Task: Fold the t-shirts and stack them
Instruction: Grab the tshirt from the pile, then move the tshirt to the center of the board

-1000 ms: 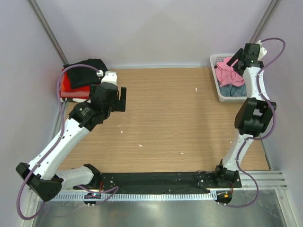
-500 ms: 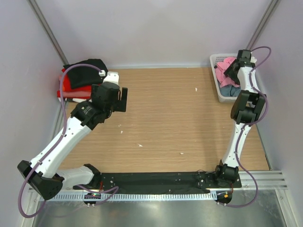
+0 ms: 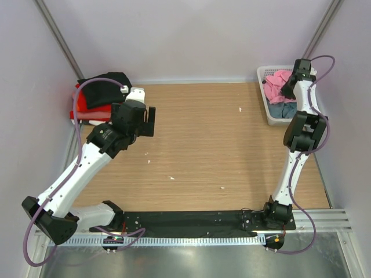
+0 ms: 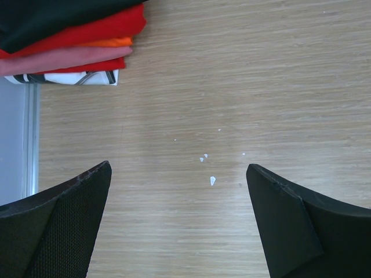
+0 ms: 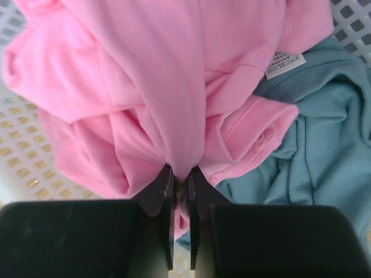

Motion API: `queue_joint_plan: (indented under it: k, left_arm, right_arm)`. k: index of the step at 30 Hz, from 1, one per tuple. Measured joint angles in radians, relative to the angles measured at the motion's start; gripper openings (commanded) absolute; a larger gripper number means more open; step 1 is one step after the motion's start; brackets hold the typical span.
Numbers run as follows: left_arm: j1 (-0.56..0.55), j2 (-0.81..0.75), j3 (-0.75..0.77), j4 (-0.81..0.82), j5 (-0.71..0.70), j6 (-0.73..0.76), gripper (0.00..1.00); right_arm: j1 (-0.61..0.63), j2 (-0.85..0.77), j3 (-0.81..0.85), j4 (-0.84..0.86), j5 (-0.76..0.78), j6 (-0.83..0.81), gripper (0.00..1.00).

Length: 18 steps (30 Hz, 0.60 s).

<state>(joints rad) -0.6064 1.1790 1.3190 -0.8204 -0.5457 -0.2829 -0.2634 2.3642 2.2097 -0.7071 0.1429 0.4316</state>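
The light wooden table fills the scene. At its far left corner lies a stack of folded t-shirts, a black one on top, then red and orange layers beneath. At the far right corner stands the white plastic lattice basket, holding a crumpled bright pink t-shirt with a grey-blue t-shirt to its right in the wrist view.

The right gripper reaches into the basket from its right side. Its black jaws are nearly closed, pinching a bunched fold of the pink shirt, which spreads out beyond the fingertips.

The left gripper hangs over bare table just right of and nearer than the stack. Its jaws are spread wide and hold nothing, and the stack's edge is apart from them.

A white neck tag shows on the pink shirt near the grey-blue one. Small white specks lie on the wood between the left gripper's fingers.
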Motion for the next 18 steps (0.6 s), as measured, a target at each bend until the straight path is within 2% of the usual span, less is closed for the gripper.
queue_joint_plan:
  k: [5, 8, 12, 14, 16, 17, 18]
  left_arm:
    - [0.003, 0.000, 0.000, 0.000, 0.000, 0.002, 1.00]
    - [0.007, 0.002, 0.000, 0.000, -0.002, 0.002, 1.00]
    - [0.009, 0.004, 0.000, 0.000, -0.006, 0.003, 1.00]
    - [0.010, 0.004, 0.000, 0.000, -0.016, 0.002, 1.00]
    - [0.013, 0.005, 0.000, 0.000, -0.030, 0.002, 1.00]
    - [0.013, 0.005, 0.000, 0.000, -0.037, 0.002, 1.00]
    - [0.014, 0.005, 0.000, -0.001, -0.043, 0.002, 1.00]
  right_arm:
    - [0.043, -0.045, 0.114, -0.085, -0.016, -0.012, 0.01]
    - [0.134, -0.130, 0.219, -0.111, -0.048, -0.023, 0.01]
    - [0.327, -0.334, 0.267, -0.088, -0.109, -0.046, 0.01]
    - [0.419, -0.465, 0.233, -0.050, -0.158, -0.049, 0.01]
    - [0.459, -0.625, 0.151, -0.012, -0.187, -0.057, 0.01]
    - [0.452, -0.716, 0.085, 0.016, -0.182, -0.060, 0.12]
    - [0.433, -0.787, 0.023, 0.032, -0.168, -0.062, 0.39]
